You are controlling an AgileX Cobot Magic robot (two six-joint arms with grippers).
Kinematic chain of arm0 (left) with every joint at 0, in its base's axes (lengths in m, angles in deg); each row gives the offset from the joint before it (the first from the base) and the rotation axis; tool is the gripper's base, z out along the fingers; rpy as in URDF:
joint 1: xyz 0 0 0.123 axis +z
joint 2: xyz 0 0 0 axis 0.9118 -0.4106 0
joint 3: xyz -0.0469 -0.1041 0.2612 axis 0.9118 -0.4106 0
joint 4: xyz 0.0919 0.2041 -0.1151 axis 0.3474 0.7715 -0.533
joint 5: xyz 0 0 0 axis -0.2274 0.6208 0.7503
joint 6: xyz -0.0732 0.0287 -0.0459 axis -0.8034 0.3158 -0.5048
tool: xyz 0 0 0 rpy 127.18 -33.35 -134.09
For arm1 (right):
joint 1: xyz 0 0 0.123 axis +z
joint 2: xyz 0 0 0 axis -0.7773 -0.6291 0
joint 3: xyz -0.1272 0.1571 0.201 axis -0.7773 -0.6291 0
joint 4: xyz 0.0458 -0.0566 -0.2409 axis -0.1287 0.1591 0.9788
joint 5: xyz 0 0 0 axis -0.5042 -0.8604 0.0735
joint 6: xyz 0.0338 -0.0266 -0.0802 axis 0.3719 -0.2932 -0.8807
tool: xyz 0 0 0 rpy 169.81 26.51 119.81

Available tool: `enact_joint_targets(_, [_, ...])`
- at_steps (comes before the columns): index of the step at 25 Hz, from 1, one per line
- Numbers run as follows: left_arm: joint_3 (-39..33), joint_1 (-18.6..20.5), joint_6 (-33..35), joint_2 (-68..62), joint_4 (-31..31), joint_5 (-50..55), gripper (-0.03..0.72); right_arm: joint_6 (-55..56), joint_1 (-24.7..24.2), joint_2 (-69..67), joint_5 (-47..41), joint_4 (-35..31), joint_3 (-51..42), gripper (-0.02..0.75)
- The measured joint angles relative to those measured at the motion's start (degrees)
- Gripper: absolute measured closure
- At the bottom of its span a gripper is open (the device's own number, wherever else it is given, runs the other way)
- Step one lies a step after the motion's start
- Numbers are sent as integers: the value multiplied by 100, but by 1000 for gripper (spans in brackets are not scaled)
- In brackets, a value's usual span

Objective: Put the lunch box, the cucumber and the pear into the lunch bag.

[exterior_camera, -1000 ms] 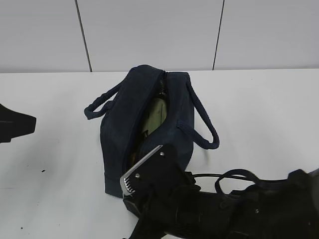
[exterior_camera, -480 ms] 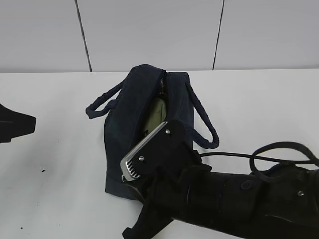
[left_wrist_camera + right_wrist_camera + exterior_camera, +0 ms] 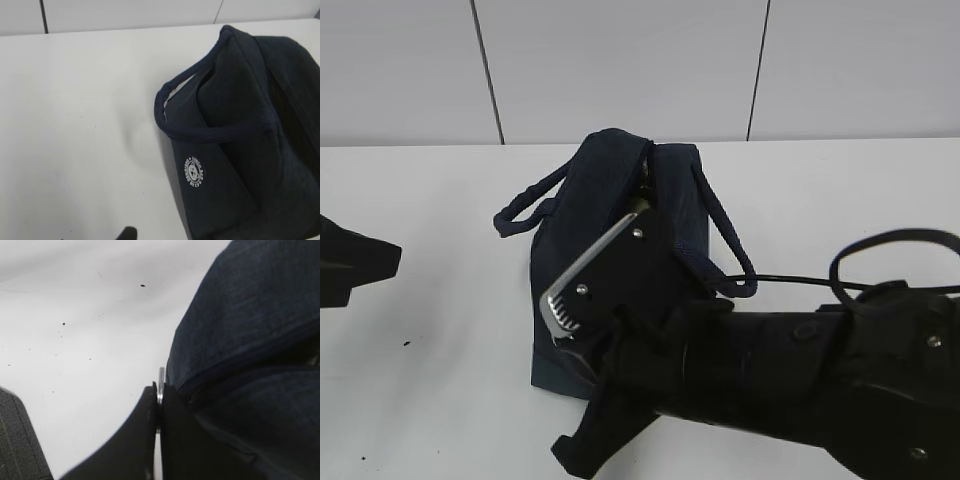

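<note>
The dark navy lunch bag stands mid-table with both handles drooping; it also shows in the left wrist view and the right wrist view. My right gripper is shut on the metal ring pull of the top zipper, over the bag's top seam. The top gap is narrow, and a sliver of the lunch box's pale green lid shows in it. The cucumber and pear are hidden. My left gripper hovers at the far left, apart from the bag.
The right arm and its cable cover the near right of the white table. A white panelled wall stands behind. The bag's white round logo faces the left wrist camera.
My right gripper has risen with the ring pull. The opening has narrowed and less of the green lid shows. The left gripper shifted slightly.
</note>
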Motion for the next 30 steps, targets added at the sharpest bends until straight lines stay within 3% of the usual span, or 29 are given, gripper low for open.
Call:
enact_joint_targets(7, [0,-6,3442,-372,-2173,330,344,-81,0,0,-356,0,430,732])
enact_joint_targets(9, [0,-6,3994,-599,-2493,357,337,-94,0,0,-381,0,439,732])
enact_joint_targets(18, [0,-6,6247,-2164,-3928,623,336,-94,0,0,-416,0,443,732])
enact_joint_targets(30, [6,-39,7781,-2594,-4989,842,326,-103,0,0,-514,-11,489,732])
